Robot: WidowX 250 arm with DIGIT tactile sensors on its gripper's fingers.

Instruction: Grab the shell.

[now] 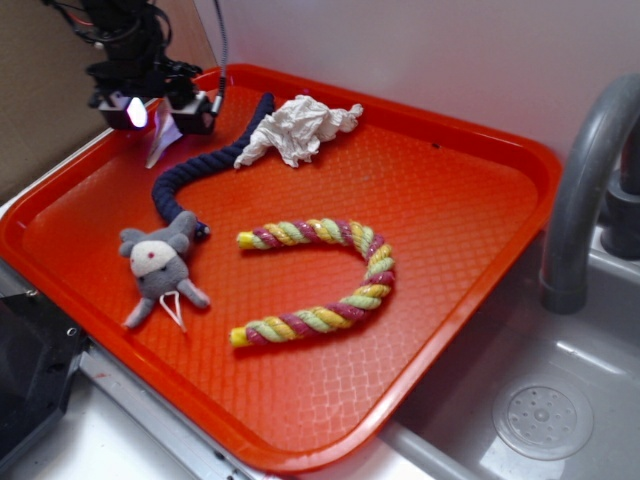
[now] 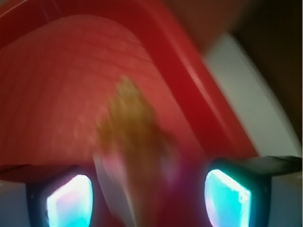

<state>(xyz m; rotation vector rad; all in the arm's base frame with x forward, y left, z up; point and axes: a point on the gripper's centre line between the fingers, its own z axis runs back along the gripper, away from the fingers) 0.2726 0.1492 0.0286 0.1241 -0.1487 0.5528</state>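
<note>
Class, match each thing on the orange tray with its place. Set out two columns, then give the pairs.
Things:
1. shell
2. crumpled paper
3. grey toy mouse
4. striped rope

Places:
A. middle of the tray, bent in a U
B. far-left corner, right under the claw
C. near the tray's left edge, at the end of the dark blue rope
D. by the far rim, right of the dark blue rope

Pairs: 1-B, 2-D, 3-C, 4-A
</note>
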